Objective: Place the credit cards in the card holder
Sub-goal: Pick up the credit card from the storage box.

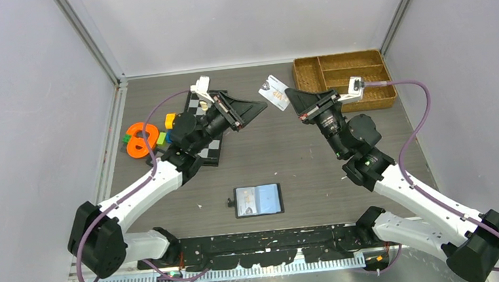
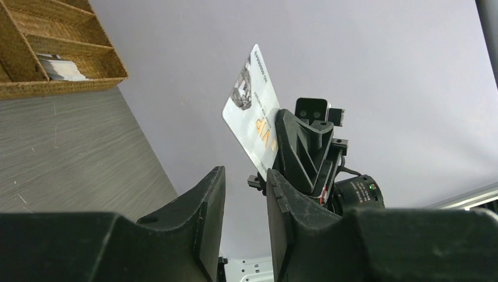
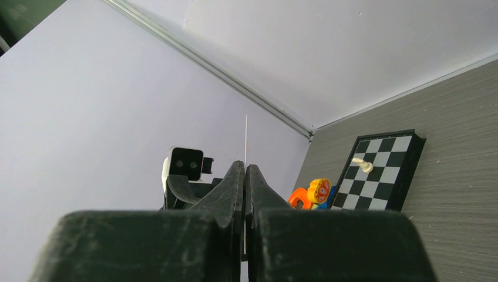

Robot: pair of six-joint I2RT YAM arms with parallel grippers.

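Note:
My right gripper (image 1: 289, 94) is shut on a whitish-grey credit card (image 1: 274, 90) and holds it in the air above the back of the table. In the right wrist view the card (image 3: 245, 138) shows edge-on between the closed jaws (image 3: 245, 165). My left gripper (image 1: 261, 106) is open and empty, its tips just left of the card and close to it. In the left wrist view the card (image 2: 252, 111) stands just beyond its jaws (image 2: 245, 171). The black card holder (image 1: 259, 199) lies open near the table's front. More whitish cards (image 2: 59, 66) lie in the tray.
A brown woven divided tray (image 1: 309, 74) stands at the back right. A black-and-white chessboard (image 1: 212, 151) lies under the left arm, with a white piece (image 3: 364, 165) on it. Orange and coloured toys (image 1: 141, 138) lie at the left.

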